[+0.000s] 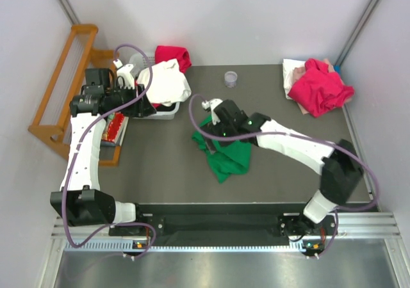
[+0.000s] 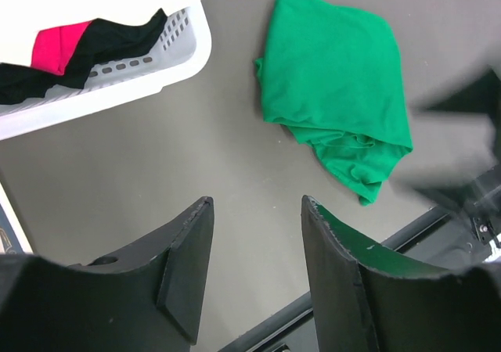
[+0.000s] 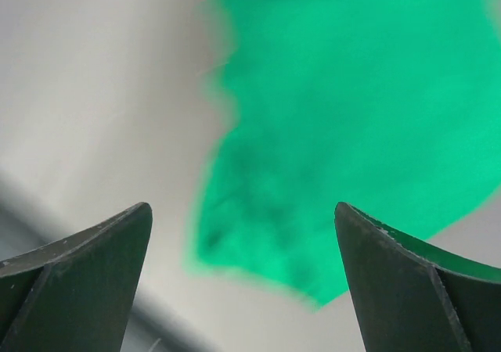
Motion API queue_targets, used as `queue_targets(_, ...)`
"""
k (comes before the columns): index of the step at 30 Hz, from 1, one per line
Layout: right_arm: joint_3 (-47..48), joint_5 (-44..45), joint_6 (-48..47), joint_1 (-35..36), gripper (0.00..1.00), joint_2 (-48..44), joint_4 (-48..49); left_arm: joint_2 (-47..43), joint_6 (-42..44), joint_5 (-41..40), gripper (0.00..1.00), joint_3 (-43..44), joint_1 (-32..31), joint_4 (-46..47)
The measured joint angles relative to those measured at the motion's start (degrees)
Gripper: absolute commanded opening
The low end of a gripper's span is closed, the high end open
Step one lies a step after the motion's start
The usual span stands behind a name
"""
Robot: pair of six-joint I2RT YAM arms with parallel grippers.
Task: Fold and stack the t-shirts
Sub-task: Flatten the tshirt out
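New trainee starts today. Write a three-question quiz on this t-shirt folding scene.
1. True or false: the right pincer is shut on the crumpled bright green cotton t-shirt.
2. The white plastic laundry basket sits nearest: A) the left pincer B) the right pincer C) both equally.
3. Fill in: the left pincer is ____.
Key: 1 false, it is open; 2 A; 3 open.
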Motion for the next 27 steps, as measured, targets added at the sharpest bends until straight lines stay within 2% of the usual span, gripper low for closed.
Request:
queue_targets(4, -7.89, -3.65, 2.99, 8.83, 0.98, -12.35, 0.61, 0.11, -0.04, 0.33, 0.55, -0.07, -0.28, 0.02)
queue_targets(5, -10.69, -4.72, 4.02, 9.62, 0.9, -14.88, 0.79, 0.13, -0.07, 0.42, 0.55, -0.07, -0.35, 0.04)
queue_targets(8, -18.03, -6.01, 6.49, 9.35, 0.81, -17.68, 1.33, 0.74, -0.13, 0.59, 0.55, -0.07, -0.48, 0.04)
queue_targets(14, -25.73, -6.78, 8.81, 9.05, 0.78, -12.46, 0.96, 1.9, -0.28, 0.79, 0.56, -0.07, -0.66, 0.02)
queue_targets(24, -21.35, -8.46, 8.94, 9.07, 0.77, -6.01, 4.74, 1.88, -0.26, 0.79, 0.56, -1.25, -0.74, 0.09)
queue_targets(27, -19.71, -8.63, 8.92, 9.07, 0.74, -4.24, 6.25, 1.88, -0.26, 0.79, 0.56, -1.97, -0.74, 0.09)
